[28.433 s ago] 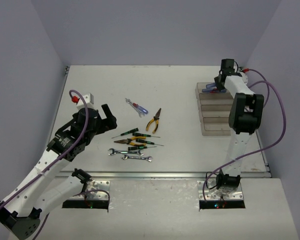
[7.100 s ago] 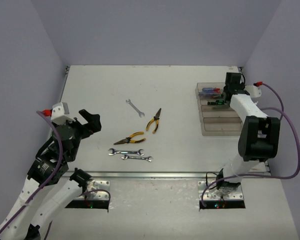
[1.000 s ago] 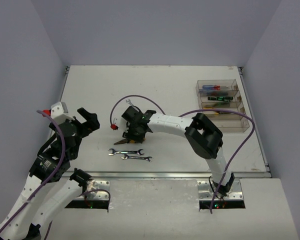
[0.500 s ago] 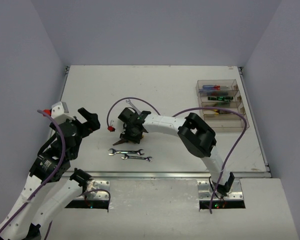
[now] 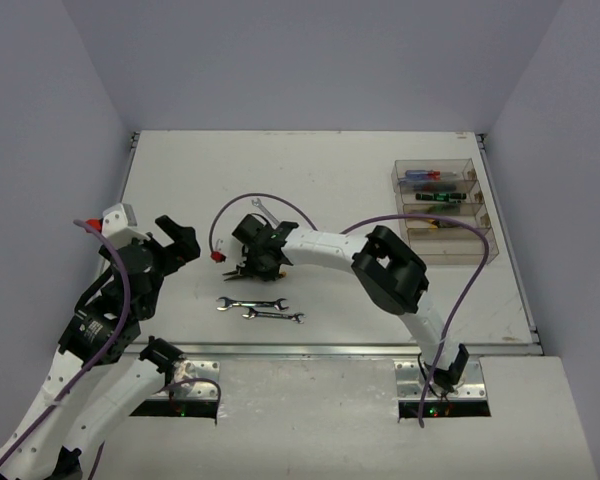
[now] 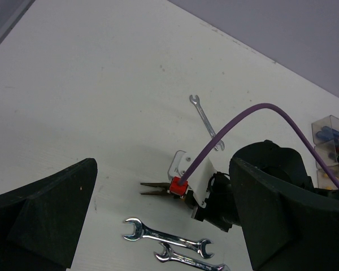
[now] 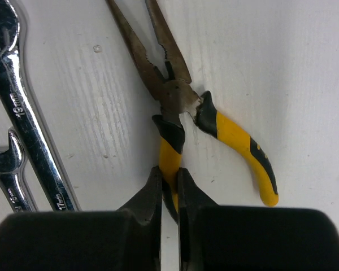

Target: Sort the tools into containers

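Note:
Yellow-handled pliers (image 7: 172, 96) lie on the white table with their handles spread. My right gripper (image 7: 169, 180) is shut on the near handle, and the other handle (image 7: 243, 147) lies free to the right. From above, the right gripper (image 5: 255, 262) is low over the pliers at mid-table. Two silver wrenches (image 5: 262, 309) lie just in front of it, and a third wrench (image 5: 260, 207) lies behind. The containers (image 5: 440, 205) stand at the far right with screwdrivers and pliers inside. My left gripper (image 5: 178, 247) hovers open at the left, holding nothing.
The right arm's purple cable (image 5: 280, 203) arcs over the middle of the table. The table's front edge (image 5: 330, 348) runs just beyond the arm bases. Purple walls close in the back and both sides.
My right gripper has closed onto the pliers handle after moving far left. The left arm has moved only a little.

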